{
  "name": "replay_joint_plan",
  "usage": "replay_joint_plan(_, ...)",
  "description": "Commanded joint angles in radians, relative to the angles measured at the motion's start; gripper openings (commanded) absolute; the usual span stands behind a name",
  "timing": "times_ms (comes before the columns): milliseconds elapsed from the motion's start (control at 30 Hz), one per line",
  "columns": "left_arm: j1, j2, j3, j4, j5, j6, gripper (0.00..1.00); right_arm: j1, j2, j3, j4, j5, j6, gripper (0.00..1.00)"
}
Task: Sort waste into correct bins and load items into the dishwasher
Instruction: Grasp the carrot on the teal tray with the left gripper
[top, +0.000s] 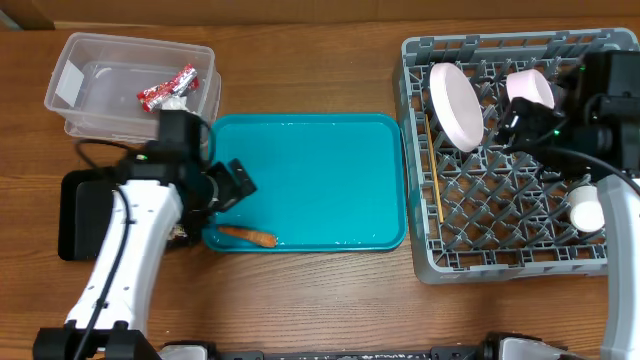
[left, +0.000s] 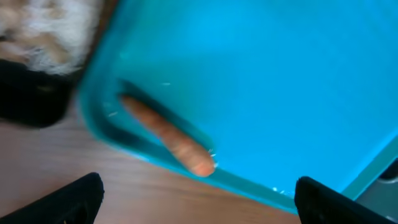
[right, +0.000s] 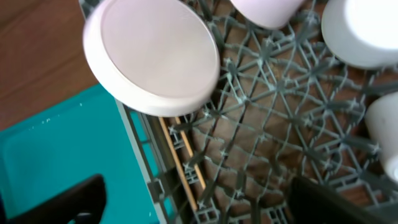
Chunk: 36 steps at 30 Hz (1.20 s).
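My left gripper (left: 199, 208) hangs wide and empty over the small orange carrot piece (left: 168, 137), which lies against the lower-left rim of the teal plastic tray (left: 280, 74), probably lined up for a pick. My right gripper (right: 199, 211), likewise spread and empty, hovers over the grey pegged dish rack (right: 261, 149). A brown wooden tabletop (top: 330, 300) lies underneath; no room shows.

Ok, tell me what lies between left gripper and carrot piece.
Left wrist view: just the teal tray's rim and bare table separate left gripper from carrot piece.

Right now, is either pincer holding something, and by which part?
Nothing is held: the left pincer is open near the carrot piece, the right pincer open over the dish rack.
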Motion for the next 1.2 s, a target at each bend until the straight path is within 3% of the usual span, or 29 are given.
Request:
replay_joint_plan(0, -0.07, -0.004, -0.058, 0.077, 0.019, -0.077, 1.0, -0.025, 0.0, 0.004, -0.015, -0.053, -0.024, 0.99)
replay_joint_plan(233, -0.161, 0.042, -0.104, 0.171, 0.008, -0.137, 1.0, -0.026, 0.0, 0.004, -0.02, -0.053, -0.045, 0.99)
replay_joint_plan(667, -0.167, 0.184, -0.104, 0.13, -0.003, -0.258, 1.0, -0.026, 0.0, 0.004, -0.021, -0.053, -0.045, 0.99)
replay_joint_plan(1167, -0.167, 0.323, -0.109, 0.137, -0.018, -0.267, 1.0, -0.026, 0.0, 0.004, -0.028, -0.053, -0.048, 0.99)
